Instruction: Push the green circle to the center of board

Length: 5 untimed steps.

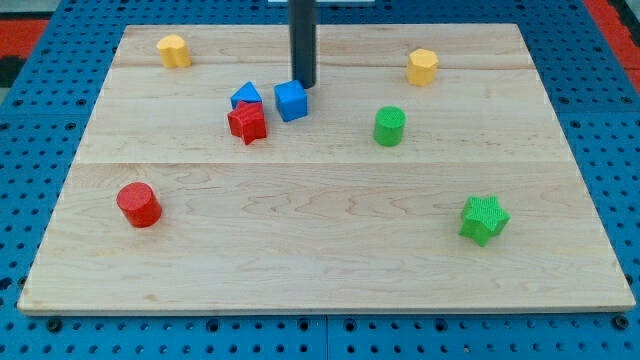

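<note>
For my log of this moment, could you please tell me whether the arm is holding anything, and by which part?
Nothing is held; the rod cannot grasp. My tip stands at the top right edge of the blue cube, well to the view's left of the green circle.

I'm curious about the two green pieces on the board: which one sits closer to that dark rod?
The green circle, the round block right of my tip. The green star lies much farther off, near the view's bottom right.

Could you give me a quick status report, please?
My tip beside blue cube, upper board. Green circle untouched, right of tip. Nothing between circle and centre.
</note>
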Tool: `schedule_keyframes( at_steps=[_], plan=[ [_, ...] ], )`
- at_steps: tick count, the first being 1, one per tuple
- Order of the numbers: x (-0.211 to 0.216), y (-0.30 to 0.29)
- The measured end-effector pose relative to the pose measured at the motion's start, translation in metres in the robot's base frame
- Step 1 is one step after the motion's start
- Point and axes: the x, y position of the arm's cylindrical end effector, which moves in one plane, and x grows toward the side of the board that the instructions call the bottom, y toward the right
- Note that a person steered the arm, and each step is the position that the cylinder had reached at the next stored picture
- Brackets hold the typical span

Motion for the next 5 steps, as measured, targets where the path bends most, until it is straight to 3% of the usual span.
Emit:
schedule_keyframes(
  at_steps=[1, 3, 5],
  plan=[
    [0.009, -0.023],
    [-0.002, 0.119],
    [0.059, 0.131]
  ],
)
